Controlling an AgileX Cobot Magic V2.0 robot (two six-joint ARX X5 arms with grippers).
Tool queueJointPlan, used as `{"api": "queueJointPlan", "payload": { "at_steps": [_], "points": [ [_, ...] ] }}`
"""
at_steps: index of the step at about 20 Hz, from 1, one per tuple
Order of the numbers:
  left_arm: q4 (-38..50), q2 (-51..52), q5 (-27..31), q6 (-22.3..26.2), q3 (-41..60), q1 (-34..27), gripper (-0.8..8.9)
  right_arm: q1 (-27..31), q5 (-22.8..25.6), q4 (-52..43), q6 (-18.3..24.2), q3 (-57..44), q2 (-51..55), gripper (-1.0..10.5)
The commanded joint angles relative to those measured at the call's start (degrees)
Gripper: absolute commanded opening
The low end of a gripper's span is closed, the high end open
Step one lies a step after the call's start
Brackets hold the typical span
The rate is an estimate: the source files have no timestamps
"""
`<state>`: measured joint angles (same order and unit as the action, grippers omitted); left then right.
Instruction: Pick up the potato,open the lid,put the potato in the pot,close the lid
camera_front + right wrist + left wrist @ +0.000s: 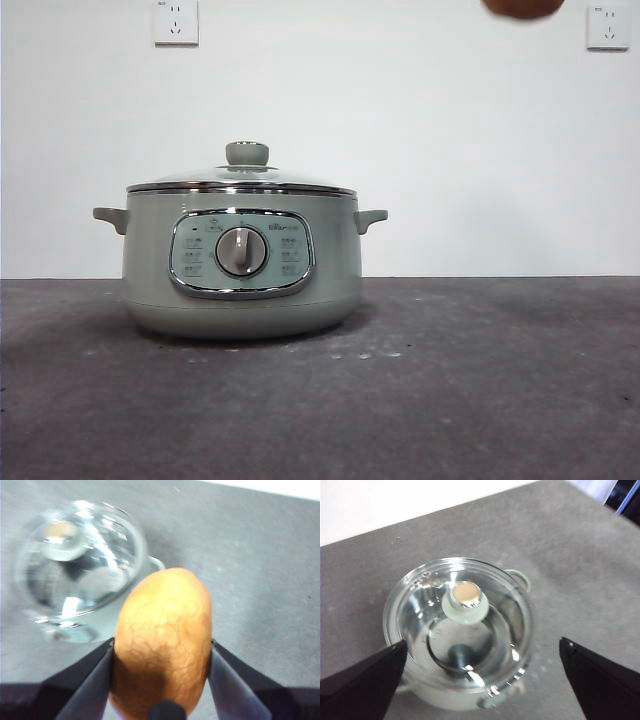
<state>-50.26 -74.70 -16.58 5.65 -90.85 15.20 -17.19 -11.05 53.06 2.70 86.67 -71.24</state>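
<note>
The right gripper (162,680) had its two jaws pressed against either side of the potato (162,640), carrying it high in the air; from the front only its underside peeked in at about one o'clock of the pot (240,265). The left gripper (482,672) hung above the pot with its jaws spread wide and empty, the lid (465,625) beneath and between them, its knob (466,600) untouched. The lid was seated on the pot, which stood on the grey table (480,380). I judged the picking up done and the lid-opening next: the left gripper would need to descend, centre on the knob, pinch it and lift.
</note>
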Motion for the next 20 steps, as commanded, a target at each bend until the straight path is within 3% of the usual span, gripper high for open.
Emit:
{"api": "queueJointPlan", "payload": {
  "at_steps": [1,5,9,18,20],
  "points": [
    [0.2,-6.36,3.08,2.84,-3.65,2.34,6.59,-0.07,-1.27,1.75,0.37,0.07,3.34,-0.1],
    [2.14,-17.14,7.91,5.29,-8.79,5.99,6.59,-0.07,-2.67,4.9,0.35,0.07,8.35,-0.1],
    [6.95,-23.96,9.18,6.86,-8.85,7.56,6.59,-0.07,-2.67,7.63,0.37,0.07,10.93,-0.1],
    [11.74,-31.28,11.26,6.82,-8.85,7.76,6.53,-0.07,-3.02,9.99,0.61,0.07,11.91,-0.1],
    [11.87,-31.63,11.26,6.82,-8.85,7.76,5.09,-0.07,-3.1,10.01,0.61,0.07,11.91,-0.1]
  ]
}}
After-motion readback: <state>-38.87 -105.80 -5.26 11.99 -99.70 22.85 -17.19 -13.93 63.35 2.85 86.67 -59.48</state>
